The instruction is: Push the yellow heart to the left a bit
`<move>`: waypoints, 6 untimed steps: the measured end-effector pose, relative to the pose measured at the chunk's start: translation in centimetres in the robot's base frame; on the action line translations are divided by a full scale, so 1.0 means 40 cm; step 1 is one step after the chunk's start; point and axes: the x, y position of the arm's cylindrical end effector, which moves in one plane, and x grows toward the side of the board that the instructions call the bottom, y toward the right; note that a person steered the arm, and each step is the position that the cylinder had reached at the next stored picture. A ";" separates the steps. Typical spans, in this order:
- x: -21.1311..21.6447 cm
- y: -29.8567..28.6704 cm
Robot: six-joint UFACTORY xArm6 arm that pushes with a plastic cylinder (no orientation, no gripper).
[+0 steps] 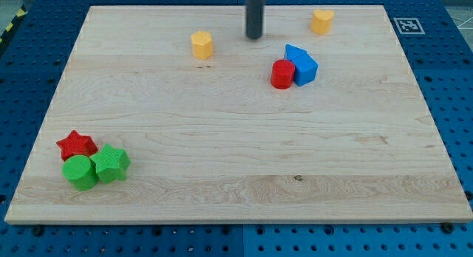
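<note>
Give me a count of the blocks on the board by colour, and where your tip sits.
Yellow: 2, the hexagon and the heart
Red: 2, the cylinder and the star
Blue: 2, the triangle and the cube
Green: 2, the cylinder and the star
Total: 8
My tip is between the two yellow blocks.

My tip [254, 37] ends a smooth dark grey rod

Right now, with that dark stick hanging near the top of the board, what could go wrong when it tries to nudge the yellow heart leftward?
My tip sits to the view's left of the yellow heart, so I must circle to its right first; cutting it close could knock it rightward. The heart lies near the board's top edge, so a skewed push might slide it off. Detouring low could bump the blue blocks and red cylinder.
</note>
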 end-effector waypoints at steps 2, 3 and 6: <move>-0.012 0.311; -0.017 0.414; -0.105 0.304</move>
